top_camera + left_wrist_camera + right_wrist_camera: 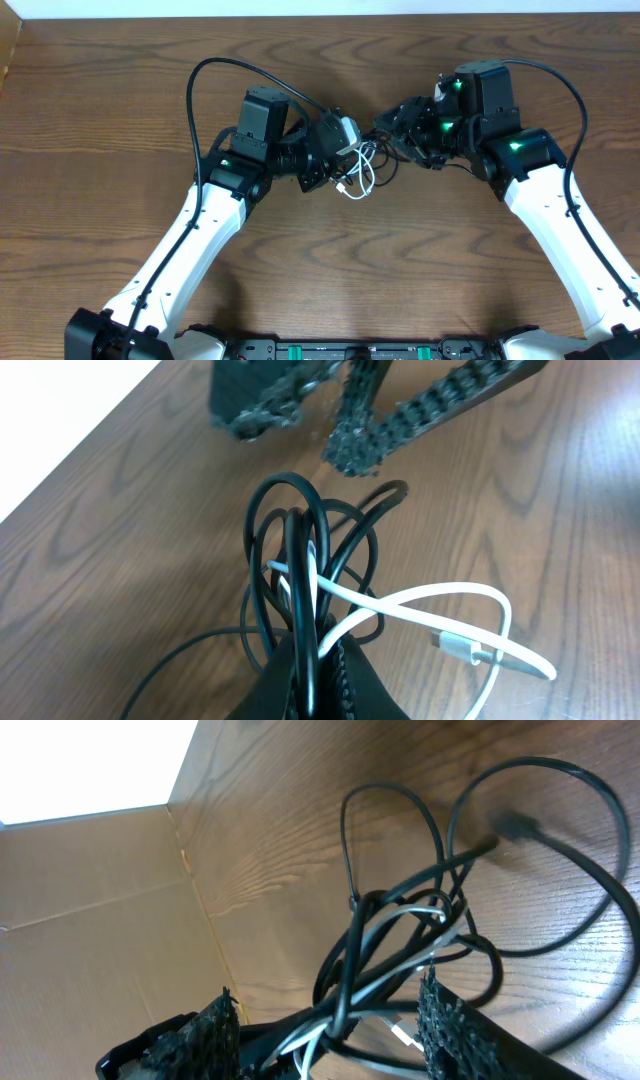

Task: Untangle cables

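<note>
The left gripper holds a tangle of black and white cables (356, 180) above the brown wooden table, its white loop hanging over the wood.

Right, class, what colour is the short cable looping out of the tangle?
The short cable is white, clearest in the left wrist view.

Soft, even light covers the overhead view, leaving only faint shadows on the worktop (100, 120). In the left wrist view the cables (298, 590) are sharp while 12 o'clock blurs. The right wrist view blows out white at 10 o'clock.
</note>
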